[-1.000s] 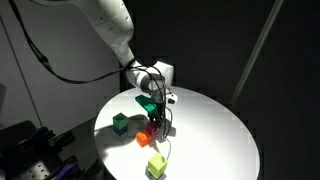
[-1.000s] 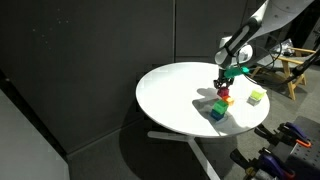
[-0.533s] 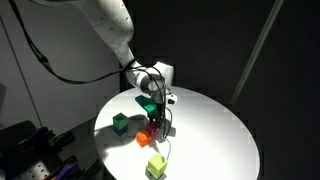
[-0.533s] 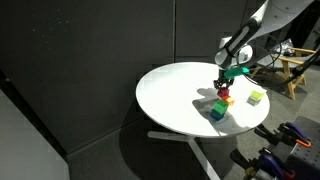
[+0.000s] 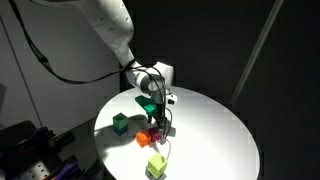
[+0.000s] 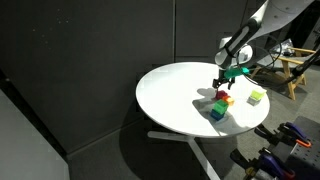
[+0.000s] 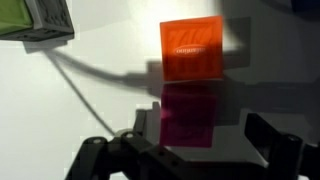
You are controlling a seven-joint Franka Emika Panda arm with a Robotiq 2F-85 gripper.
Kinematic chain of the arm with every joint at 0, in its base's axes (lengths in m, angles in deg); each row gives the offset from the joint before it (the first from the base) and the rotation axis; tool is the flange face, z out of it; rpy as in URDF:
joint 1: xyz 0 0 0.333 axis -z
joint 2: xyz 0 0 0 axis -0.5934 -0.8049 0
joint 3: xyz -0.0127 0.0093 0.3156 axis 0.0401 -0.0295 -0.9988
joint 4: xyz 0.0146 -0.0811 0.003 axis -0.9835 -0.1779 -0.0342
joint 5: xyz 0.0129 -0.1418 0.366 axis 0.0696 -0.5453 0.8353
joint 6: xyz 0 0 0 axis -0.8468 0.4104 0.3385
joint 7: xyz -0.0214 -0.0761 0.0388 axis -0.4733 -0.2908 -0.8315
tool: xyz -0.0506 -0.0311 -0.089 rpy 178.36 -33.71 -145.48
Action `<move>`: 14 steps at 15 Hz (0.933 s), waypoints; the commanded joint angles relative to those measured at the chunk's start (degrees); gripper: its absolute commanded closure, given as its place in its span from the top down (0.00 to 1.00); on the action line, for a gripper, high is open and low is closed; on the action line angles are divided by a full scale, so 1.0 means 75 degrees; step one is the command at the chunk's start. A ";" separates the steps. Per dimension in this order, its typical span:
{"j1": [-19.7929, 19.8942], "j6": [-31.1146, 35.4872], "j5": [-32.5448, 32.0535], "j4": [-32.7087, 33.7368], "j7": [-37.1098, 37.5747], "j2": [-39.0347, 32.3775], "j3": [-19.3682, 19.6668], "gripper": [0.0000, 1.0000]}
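Note:
In the wrist view my gripper (image 7: pixel 202 128) stands open. A magenta block (image 7: pixel 188 112) lies on the white table between its dark fingers (image 7: pixel 262 135), close to the left one and apart from the right one. An orange block (image 7: pixel 190 48) lies just beyond the magenta one, touching or nearly touching it. In both exterior views the gripper (image 5: pixel 157 118) (image 6: pixel 222 86) hangs low over these two blocks (image 5: pixel 148 136) (image 6: pixel 225 98) on the round white table (image 5: pixel 215 135).
A yellow-green block (image 5: pixel 156 166) (image 7: pixel 35 18) sits near the table's edge. A dark green block (image 5: pixel 120 123) (image 6: pixel 217 110) rests close to the orange one. Dark wall panels stand on one side of the table (image 6: pixel 170 95). Wooden furniture (image 6: pixel 295 65) stands behind.
The jaws have opened off the magenta block, which now rests on the table. The arm has hardly moved.

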 commanded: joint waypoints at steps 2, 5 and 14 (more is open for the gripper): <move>-0.0020 -0.0245 0.0027 -0.0005 0.0077 0.0104 0.0018 1.00; -0.0010 -0.0332 0.0034 -0.0084 0.0053 0.0218 0.0015 1.00; 0.0036 -0.0467 0.0020 -0.0448 -0.0013 0.0758 0.0085 1.00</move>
